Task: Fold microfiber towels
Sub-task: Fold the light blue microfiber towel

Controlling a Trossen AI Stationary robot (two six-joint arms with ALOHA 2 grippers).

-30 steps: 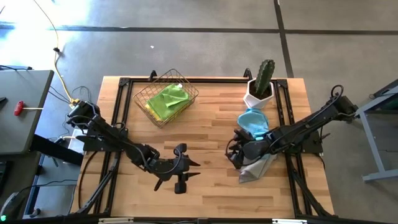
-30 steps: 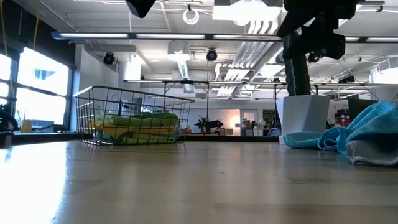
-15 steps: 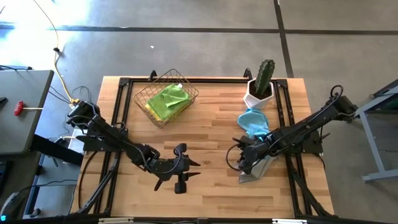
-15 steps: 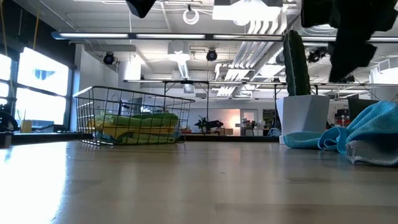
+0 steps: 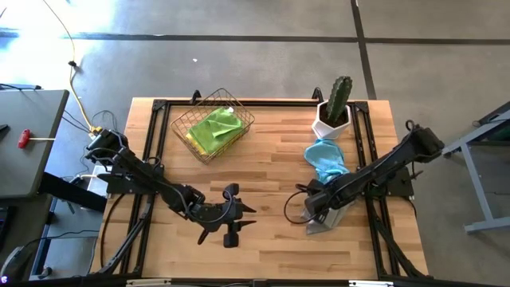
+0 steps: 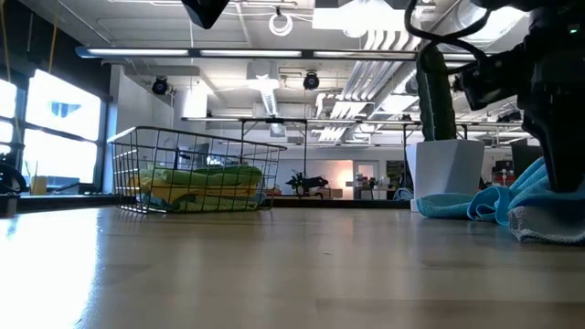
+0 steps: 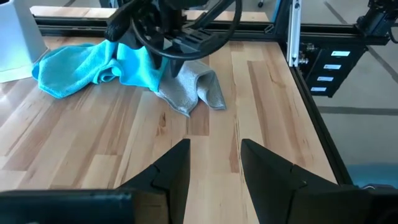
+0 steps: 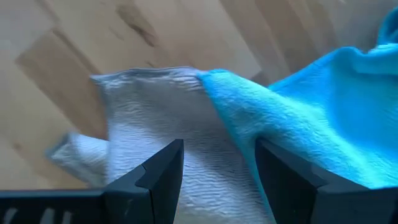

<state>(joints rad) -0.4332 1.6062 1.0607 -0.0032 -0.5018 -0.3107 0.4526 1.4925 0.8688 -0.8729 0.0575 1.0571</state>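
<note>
Right end effector poised over the grey towel, jaws apart, nothing grasped.

The right end effector (image 5: 311, 209) hangs low over the grey towel (image 5: 328, 218), fingers (image 8: 155, 171) spread astride its crumpled edge, apparently to pinch it free of the light blue towel (image 5: 325, 159) overlapping it, which lies just in front of the cactus pot (image 5: 331, 118). The left end effector (image 5: 233, 217), released and empty, waits well apart. Lime green towels (image 5: 213, 127) sit in the wire basket (image 5: 186, 122).

grey towel (image 7: 193, 87) under blue towel (image 7: 93, 65)
</note>
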